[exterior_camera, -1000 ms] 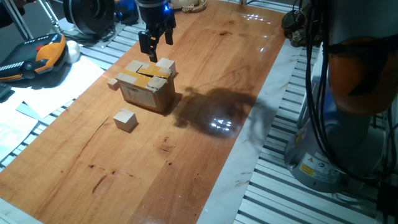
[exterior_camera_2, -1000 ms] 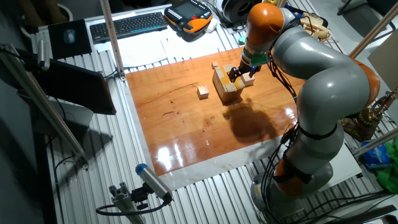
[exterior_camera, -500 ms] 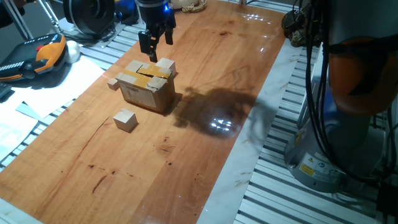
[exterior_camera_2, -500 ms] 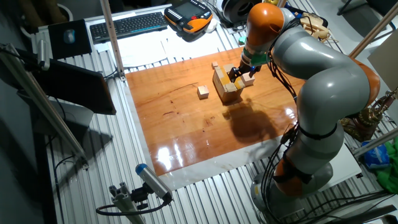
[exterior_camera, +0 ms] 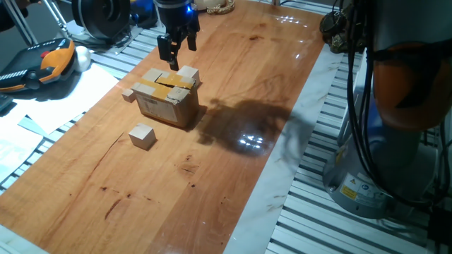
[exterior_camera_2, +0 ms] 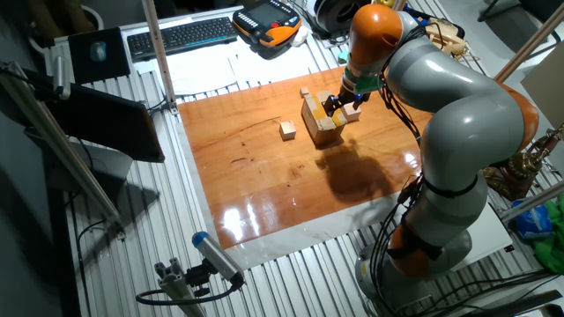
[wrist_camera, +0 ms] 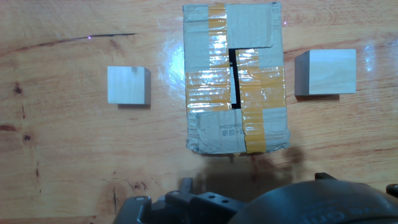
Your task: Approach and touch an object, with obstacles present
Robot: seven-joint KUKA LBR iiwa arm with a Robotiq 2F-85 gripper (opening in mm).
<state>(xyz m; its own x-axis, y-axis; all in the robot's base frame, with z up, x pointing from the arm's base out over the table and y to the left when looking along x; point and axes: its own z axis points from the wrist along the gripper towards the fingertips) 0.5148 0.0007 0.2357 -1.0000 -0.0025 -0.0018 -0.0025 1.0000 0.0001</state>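
Wooden surface (exterior_camera: 233, 176), glossy. Nearest is a spare block (exterior_camera: 142, 135), then the taped cardboard box (exterior_camera: 168, 101). The pale cube (exterior_camera: 188, 74) sits just beside the box's far side. The gripper (exterior_camera: 176, 48) hovers above, fingers apart, empty. The cube is probably light, rigid and prone to sliding, so contact the top face gently.

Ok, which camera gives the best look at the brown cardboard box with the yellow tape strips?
The hand view: the brown cardboard box sits mid-frame, its whole top and yellow tape strips seen from straight above. One fixed view shows it slanted, with its top and side walls. The other fixed view shows it small and far.
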